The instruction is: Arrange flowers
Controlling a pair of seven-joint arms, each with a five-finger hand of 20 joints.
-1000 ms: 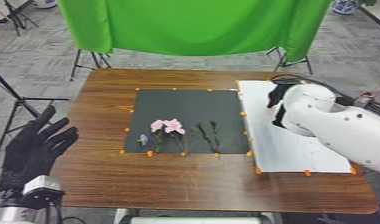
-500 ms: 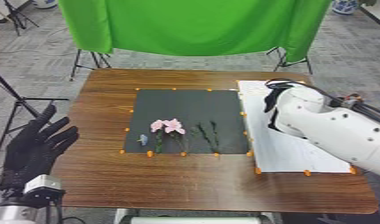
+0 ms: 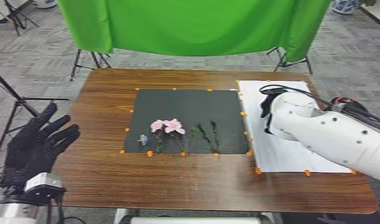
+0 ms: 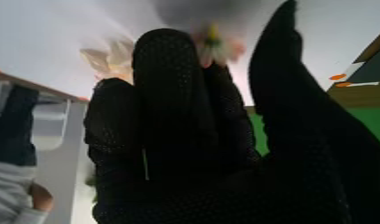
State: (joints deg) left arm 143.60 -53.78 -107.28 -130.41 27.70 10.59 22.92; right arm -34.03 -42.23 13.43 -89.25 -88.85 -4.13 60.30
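In the head view, my right hand (image 3: pixel 267 106) is over the white sheet (image 3: pixel 302 155), partly hidden by its own white arm. The right wrist view has my right hand (image 4: pixel 173 115) with fingers straight and thumb apart. Beyond its fingers are a pale peach flower (image 4: pixel 120 59) and a pinkish flower (image 4: pixel 224 49) with a yellow part, against the white surface. Pink flowers (image 3: pixel 172 125) lie on the black sheet (image 3: pixel 182 105), beside green stems (image 3: pixel 214 137) and a small bluish flower (image 3: pixel 143 139). My left hand (image 3: pixel 31 147) is open at the table's left edge.
Orange markers (image 3: pixel 150 154) line the sheets on the brown table (image 3: pixel 186 185). A green cloth (image 3: pixel 186 25) hangs behind the table, and dark cables (image 3: pixel 346 107) run along the right arm. Stands are on the floor around the table.
My right hand and arm have shifted left and slightly nearer over the white sheet. The left hand and the flowers on the black sheet have stayed put.
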